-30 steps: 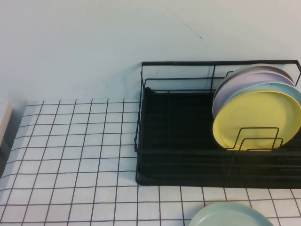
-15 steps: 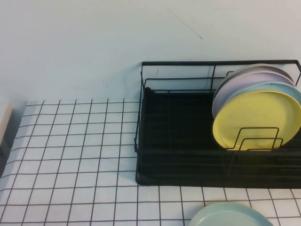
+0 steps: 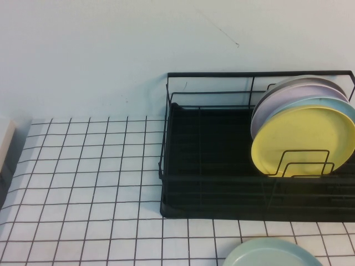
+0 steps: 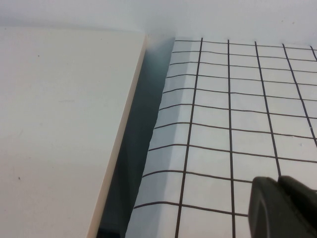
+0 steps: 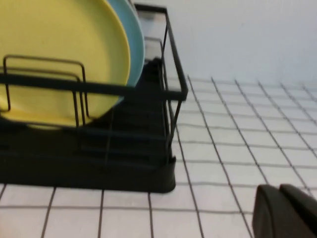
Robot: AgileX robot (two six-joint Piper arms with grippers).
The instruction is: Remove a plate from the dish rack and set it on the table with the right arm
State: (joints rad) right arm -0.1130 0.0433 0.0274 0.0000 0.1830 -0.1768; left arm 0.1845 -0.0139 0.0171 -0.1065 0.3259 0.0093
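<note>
Mint-green plate (image 3: 274, 253) lies flat on the gridded table (image 3: 83, 188), at about 5 o'clock in the high view, cut off by the lower edge. It sits just in front of the dish rack (image 3: 211, 160), apart from the rack's front wall.

Dish rack occupies the 3 o'clock side of the high view, black wire frame on a black tray base. Its left half holds nothing. At its right end several plates stand on edge, leaning back: yellow plate (image 3: 302, 141) foremost behind the wire loops (image 3: 302, 162), light blue plate (image 3: 344, 105) next, then a lavender plate (image 3: 294, 94) and a pale grey plate (image 3: 302, 81) at the rear.

Right gripper (image 5: 286, 212): only a dark fingertip portion shows in the right wrist view, low over the table tiles, beside the rack's right front corner. Open or closed, cannot tell. Holds nothing visible.

Left gripper (image 4: 283, 208): dark tip only, over the left margin of the gridded sheet, near a cream-white board (image 4: 59, 129) alongside the sheet's edge. Finger state cannot be told.

Neither arm appears in the high view.
</note>
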